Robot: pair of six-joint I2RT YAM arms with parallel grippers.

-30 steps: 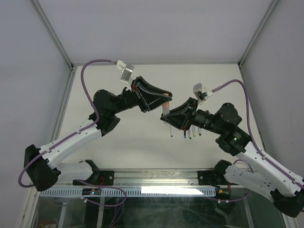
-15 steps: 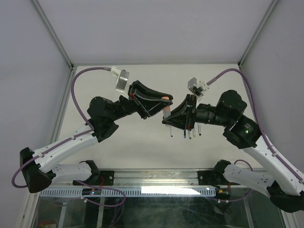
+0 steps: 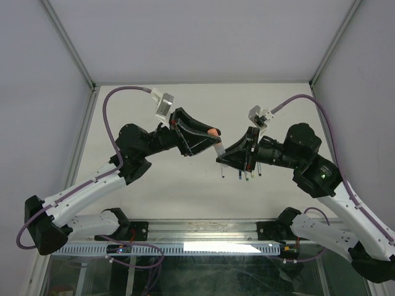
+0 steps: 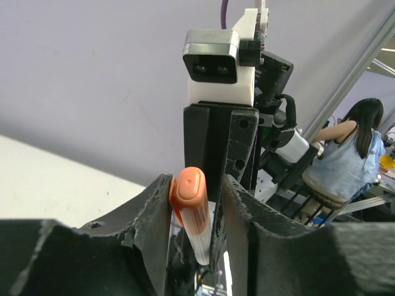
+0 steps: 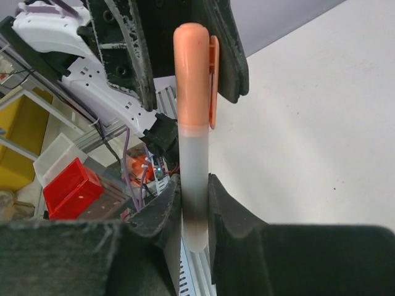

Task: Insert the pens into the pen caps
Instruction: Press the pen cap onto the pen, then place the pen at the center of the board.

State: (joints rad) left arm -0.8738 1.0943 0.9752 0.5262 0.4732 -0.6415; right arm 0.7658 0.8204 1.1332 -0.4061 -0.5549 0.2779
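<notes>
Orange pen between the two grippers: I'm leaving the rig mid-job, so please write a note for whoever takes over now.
Left gripper: open, jaws loosely either side of the orange cap, a gap on one side.
Right gripper: shut on the pen, low on its barrel, above the table.
Done: the orange cap sits on this pen.
Left: set it down; other pens lie on the table under the right gripper, too small to tell whether capped.

The top view looks down from behind on the whole surface [image 3: 179,185]. The wrist views sit close along the left gripper [image 4: 197,185] and the right gripper [image 5: 193,182], facing each other and sharing the pen [image 5: 192,123].
</notes>
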